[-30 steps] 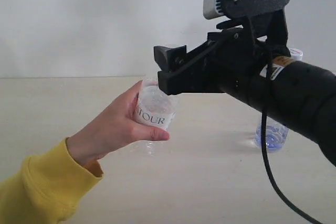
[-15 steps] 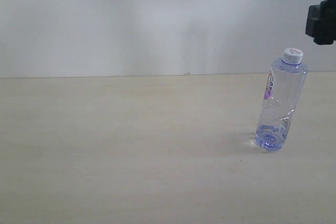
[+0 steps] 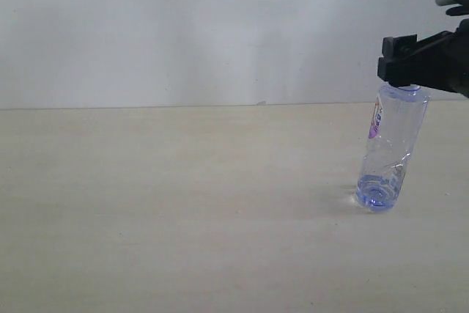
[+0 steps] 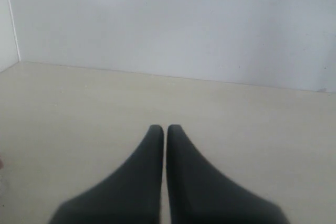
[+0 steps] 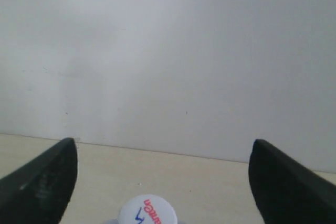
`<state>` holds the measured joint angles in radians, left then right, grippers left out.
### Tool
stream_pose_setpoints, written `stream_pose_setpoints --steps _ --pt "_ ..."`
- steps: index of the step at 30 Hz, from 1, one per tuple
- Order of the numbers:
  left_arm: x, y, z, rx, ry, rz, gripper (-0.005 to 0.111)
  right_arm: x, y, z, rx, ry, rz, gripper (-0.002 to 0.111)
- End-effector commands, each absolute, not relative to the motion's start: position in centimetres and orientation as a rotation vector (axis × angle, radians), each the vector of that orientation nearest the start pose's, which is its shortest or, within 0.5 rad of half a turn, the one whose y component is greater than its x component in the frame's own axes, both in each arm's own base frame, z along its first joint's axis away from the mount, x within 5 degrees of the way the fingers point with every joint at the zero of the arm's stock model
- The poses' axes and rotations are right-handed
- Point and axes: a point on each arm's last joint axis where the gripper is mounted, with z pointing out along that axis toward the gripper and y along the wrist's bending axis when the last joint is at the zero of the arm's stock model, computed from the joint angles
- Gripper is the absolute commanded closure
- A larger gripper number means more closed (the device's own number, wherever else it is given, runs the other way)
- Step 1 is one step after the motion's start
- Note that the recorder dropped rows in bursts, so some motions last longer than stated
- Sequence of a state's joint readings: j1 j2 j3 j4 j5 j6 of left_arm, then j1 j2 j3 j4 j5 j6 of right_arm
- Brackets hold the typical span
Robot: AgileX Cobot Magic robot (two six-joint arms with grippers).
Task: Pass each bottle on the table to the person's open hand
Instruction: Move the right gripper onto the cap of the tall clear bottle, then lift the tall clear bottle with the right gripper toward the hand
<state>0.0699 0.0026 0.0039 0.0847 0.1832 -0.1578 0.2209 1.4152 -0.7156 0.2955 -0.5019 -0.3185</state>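
Now we see one bluish bottle (image 3: 390, 148) upright on the tabletop (image 3: 183, 218), not yet handed over. Our right claw (image 5: 163, 148) hangs spread just above its cap (image 5: 148, 213) (apparently not touching); the left claw (image 4: 165, 128) is pressed together, empty. No open hand shows.

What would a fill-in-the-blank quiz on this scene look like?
1. The bottle stands on the ____ side of the exterior view.
2. Its cap is ____ with blue and red print.
3. The right gripper, above the cap, has its fingers ____.
4. The left gripper has its fingers ____.
Missing words: right; white; open; shut.
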Motion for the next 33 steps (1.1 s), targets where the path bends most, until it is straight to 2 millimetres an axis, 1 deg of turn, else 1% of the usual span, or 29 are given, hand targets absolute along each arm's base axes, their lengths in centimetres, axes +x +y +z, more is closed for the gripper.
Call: stream_pose_setpoints --steps 1,5,12,17,20,22,24,27,31,32,33 --pt "5.6 0.5 19.7 -0.136 1.657 0.01 0.103 30.7 5.4 26.2 -0.114 1.668 0.007 0.026" --pt "5.6 0.5 19.7 -0.136 1.657 0.01 0.103 31.2 5.5 25.0 -0.11 1.703 0.004 0.026" --pt "5.6 0.5 19.7 -0.136 1.657 0.01 0.103 31.6 5.5 24.2 -0.109 1.707 -0.006 0.026" --pt "5.6 0.5 19.7 -0.136 1.657 0.01 0.103 32.1 4.4 23.4 -0.06 1.726 -0.021 0.026" --pt "5.6 0.5 19.7 -0.136 1.657 0.01 0.103 32.1 4.4 23.3 -0.055 1.731 -0.012 0.027" --pt "5.6 0.5 19.7 -0.136 1.657 0.01 0.103 32.1 4.5 23.3 -0.074 1.728 -0.008 0.036" --pt "5.6 0.5 19.7 -0.136 1.657 0.01 0.103 32.1 4.5 23.3 -0.063 1.73 0.004 0.049" --pt "5.6 0.5 19.7 -0.136 1.657 0.01 0.103 32.1 4.6 23.3 -0.069 1.732 0.005 0.077" --pt "5.6 0.5 19.7 -0.136 1.657 0.01 0.103 32.1 4.6 23.3 -0.072 1.735 0.005 0.106" --pt "5.6 0.5 19.7 -0.136 1.657 0.01 0.103 32.1 4.6 23.2 -0.073 1.739 0.006 0.108" --pt "5.6 0.5 19.7 -0.136 1.657 0.01 0.103 32.1 4.6 23.2 -0.073 1.743 0.006 0.108"
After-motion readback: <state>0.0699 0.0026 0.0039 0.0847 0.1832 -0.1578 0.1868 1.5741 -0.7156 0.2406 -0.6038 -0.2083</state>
